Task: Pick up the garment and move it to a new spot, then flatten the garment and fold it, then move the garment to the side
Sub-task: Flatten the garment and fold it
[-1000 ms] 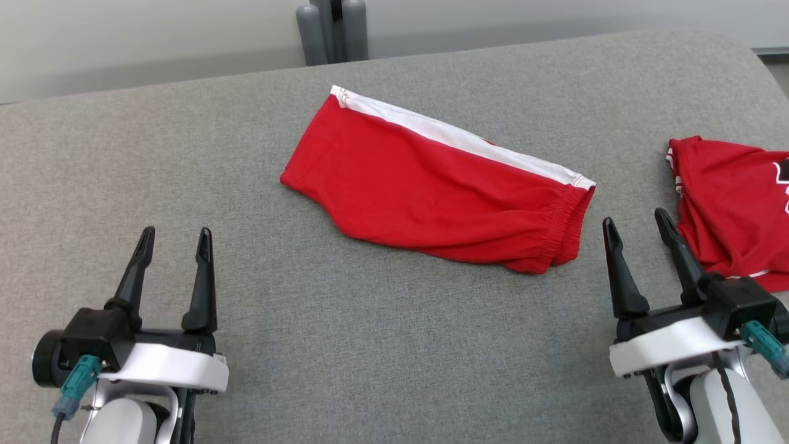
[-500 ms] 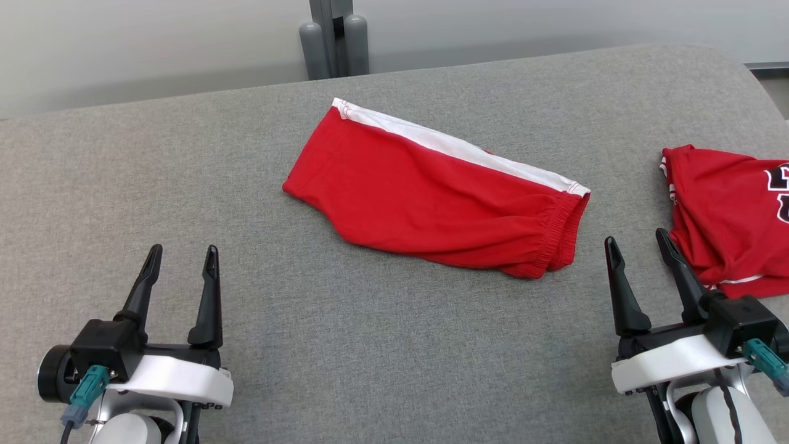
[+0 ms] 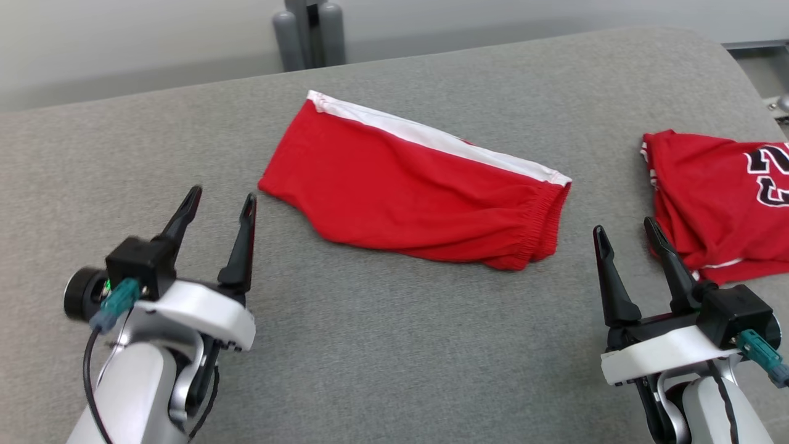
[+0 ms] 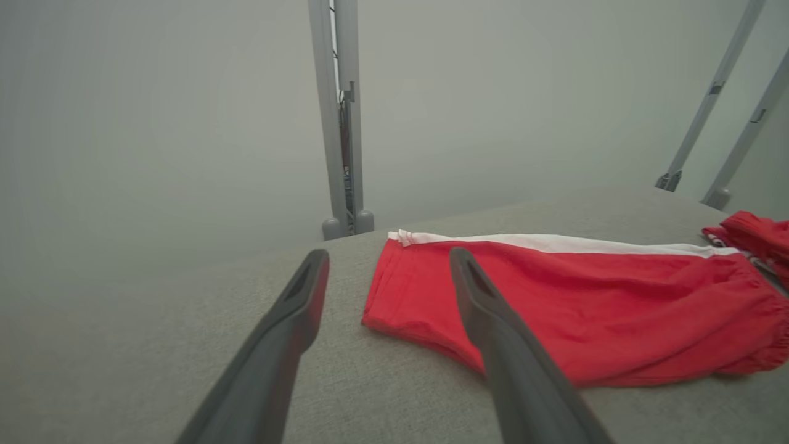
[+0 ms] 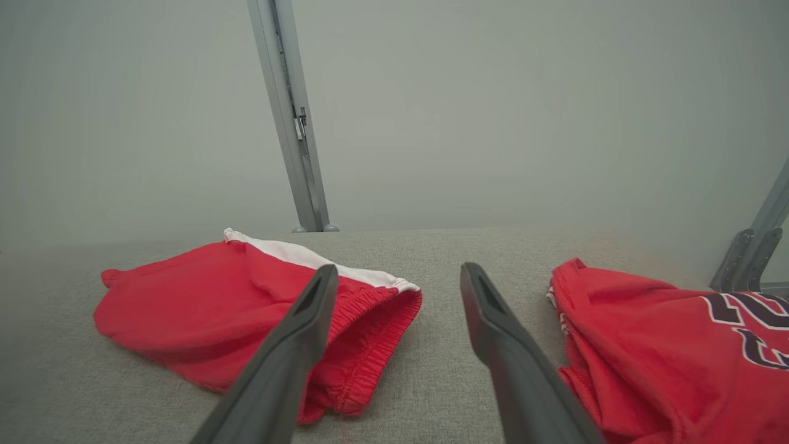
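Grey padded table (image 3: 394, 345) spans the head view. The shorts (image 3: 407, 185) lie on it at centre; I read these as the garment in hand, though you may mean the jersey. Red, doubled flat on themselves, shallow wrinkles. A white side stripe (image 3: 431, 135) runs along the far edge and the gathered elastic waistband (image 3: 542, 216) sits at the right end. The long axis runs roughly from 10 o'clock to 4 o'clock, hem end up-left, waistband down-right. A second red garment, a jersey (image 3: 709, 203) with dark numerals, sits apart at 3 o'clock near the table edge, rumpled. Left gripper (image 3: 222, 193): jaws wide apart, nothing between them, hem corner just beside its inner finger at about 1 o'clock. Right gripper (image 3: 624, 225): jaws equally wide and empty, waistband near at 11 o'clock, jersey just beside at 1 o'clock. In the left wrist view the shorts (image 4: 585, 308) fill the right half, beyond the inner finger. Judgement: each arm has its own end within reach, the left slightly nearer. You should steer the right arm toward 11 o'clock, away from the jersey. Height of either gripper above the cloth cannot be told.
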